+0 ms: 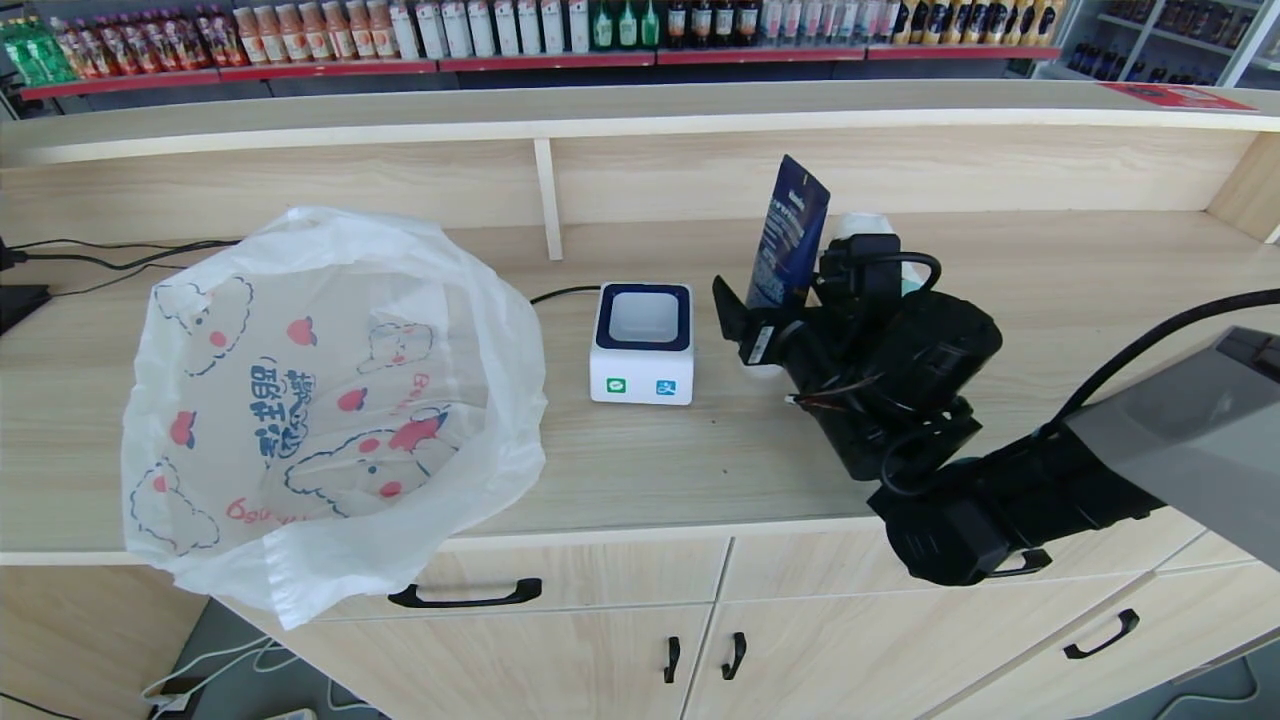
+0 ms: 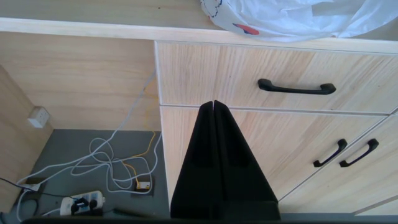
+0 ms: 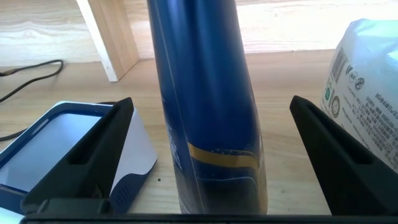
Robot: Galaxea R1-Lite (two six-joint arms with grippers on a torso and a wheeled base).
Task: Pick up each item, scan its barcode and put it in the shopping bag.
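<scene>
We found the right gripper (image 3: 211, 124) spread either side of the blue tube (image 1: 795, 225), ungrasped and unscanned, the shopping bag (image 1: 490, 330) apparently empty

Dark blue tube (image 1: 790, 235): stands upright on the counter, flat crimped end uppermost, gold band low on its body; positioned between the spread fingers of the right gripper (image 3: 211, 118), with a gap on either side. White soft packet (image 1: 865, 222) with printed panel: on the counter just beside the tube, on the side away from the scanner. Barcode scanner (image 1: 643, 342): white box with dark blue frame around a pale window facing up, near the tube. Shopping bag (image 1: 330, 400): white translucent plastic, red and blue cartoon print, mouth open, lying at the counter's front edge and overhanging it.
</scene>
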